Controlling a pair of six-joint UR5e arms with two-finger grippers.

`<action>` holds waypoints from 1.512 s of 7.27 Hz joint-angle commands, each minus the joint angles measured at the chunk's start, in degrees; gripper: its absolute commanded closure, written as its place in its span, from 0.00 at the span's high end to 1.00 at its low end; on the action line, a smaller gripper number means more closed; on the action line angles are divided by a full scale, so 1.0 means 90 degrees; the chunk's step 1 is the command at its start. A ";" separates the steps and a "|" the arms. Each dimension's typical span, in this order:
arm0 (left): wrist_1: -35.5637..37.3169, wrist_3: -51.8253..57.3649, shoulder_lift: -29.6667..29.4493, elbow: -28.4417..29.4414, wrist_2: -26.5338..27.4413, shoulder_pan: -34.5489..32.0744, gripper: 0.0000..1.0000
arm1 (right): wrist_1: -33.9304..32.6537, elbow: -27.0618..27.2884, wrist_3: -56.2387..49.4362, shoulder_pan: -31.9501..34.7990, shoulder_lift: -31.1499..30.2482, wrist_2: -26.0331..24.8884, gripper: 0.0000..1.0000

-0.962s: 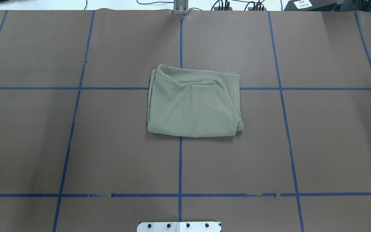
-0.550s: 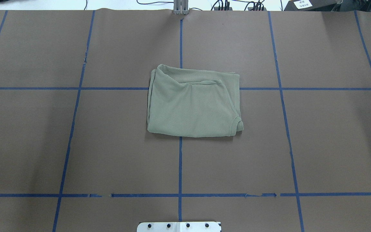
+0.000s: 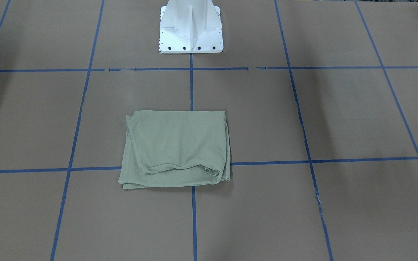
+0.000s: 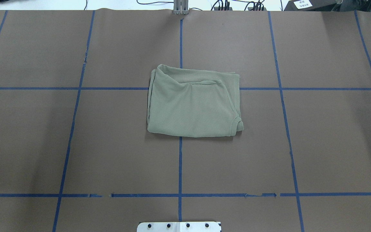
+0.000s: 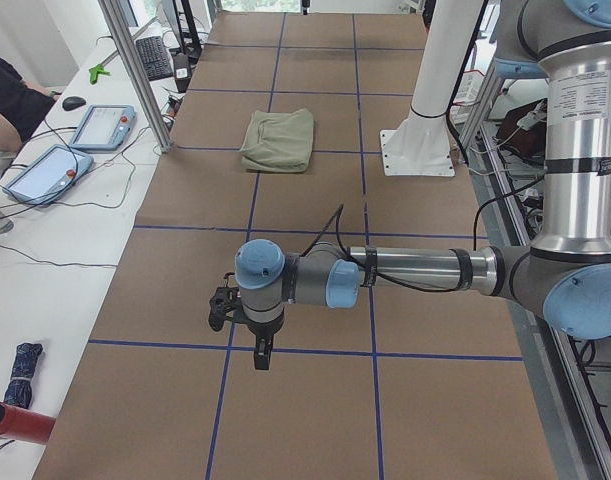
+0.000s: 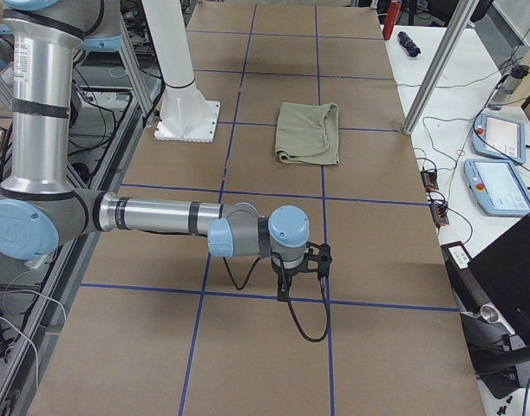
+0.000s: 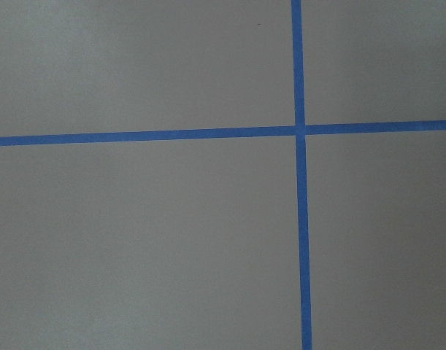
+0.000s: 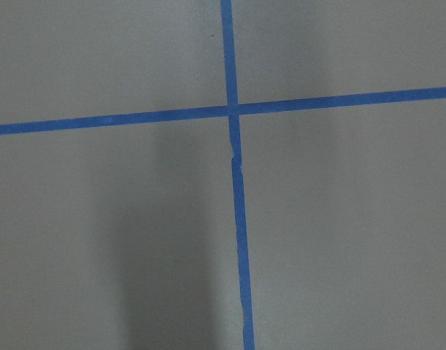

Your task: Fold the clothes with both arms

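The sage-green shirt (image 4: 190,103) lies folded into a compact rectangle at the middle of the brown table; it also shows in the front-facing view (image 3: 174,148) and in both side views (image 5: 278,140) (image 6: 308,132). No arm touches it. The left arm stretches low over the table far from the shirt, and its gripper (image 5: 260,356) points down at the paper. The right arm does the same at the other end, with its gripper (image 6: 284,291) pointing down. I cannot tell whether either gripper is open or shut. Both wrist views show only brown paper and blue tape lines.
The white pedestal base (image 3: 191,32) stands at the robot's side of the table, also seen in the overhead view (image 4: 179,226). Blue tape (image 4: 180,161) marks a grid on the paper. Teach pendants (image 5: 100,125) (image 6: 499,186) and metal posts (image 5: 135,70) stand beyond the far table edge.
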 commanded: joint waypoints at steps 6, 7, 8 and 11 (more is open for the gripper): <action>0.0000 0.0000 -0.0001 0.0009 0.0000 0.0000 1.00 | -0.0011 -0.0047 -0.0528 -0.0014 -0.0155 0.0110 1.00; 0.0000 0.0000 -0.0001 0.0009 0.0000 0.0010 1.00 | 0.0018 -0.0047 -0.0518 -0.0014 -0.0204 0.0168 1.00; 0.0000 0.0000 -0.0010 0.0018 0.0000 0.0010 1.00 | 0.0018 -0.0038 -0.0518 -0.0014 -0.0204 0.0178 1.00; -0.0010 0.0000 -0.0020 0.0018 -0.0010 0.0010 1.00 | 0.0038 -0.0067 -0.0499 -0.0014 -0.0194 0.0178 1.00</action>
